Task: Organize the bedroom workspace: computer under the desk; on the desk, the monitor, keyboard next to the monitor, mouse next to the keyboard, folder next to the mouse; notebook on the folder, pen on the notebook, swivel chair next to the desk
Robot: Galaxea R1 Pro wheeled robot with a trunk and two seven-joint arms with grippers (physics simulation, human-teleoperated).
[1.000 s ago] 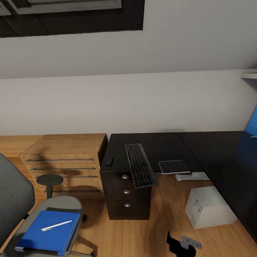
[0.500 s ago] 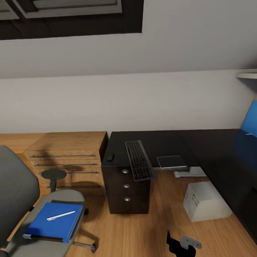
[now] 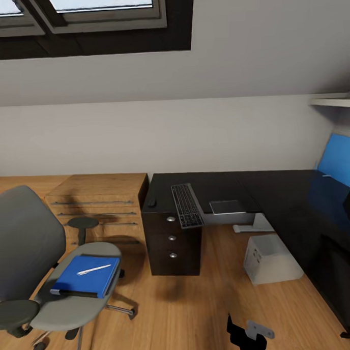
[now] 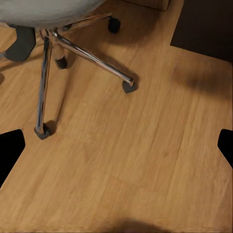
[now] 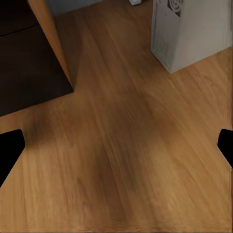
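Since one second ago the whole head view has pulled back, so more of the skylight [image 3: 86, 18] and of the swivel chair [image 3: 30, 252] is seen; the things themselves lie as before. On the chair seat lies the folder [image 3: 87, 273], with a dark notebook [image 3: 73, 293] showing under its near edge and the pen [image 3: 93, 269] on top of it. The keyboard [image 3: 186, 205] lies on the desk [image 3: 277, 191] above the drawer unit [image 3: 172, 244], its near end over the edge, and the mouse [image 3: 152, 202] is just beside it, toward the oak dresser [image 3: 102, 198]. The computer [image 3: 270, 257] stands on the floor [image 3: 191, 312], under the desk's edge. The left gripper [image 4: 116, 145] and the right gripper [image 5: 116, 145] both hang above bare floor, each with its fingers spread wide and holding nothing.
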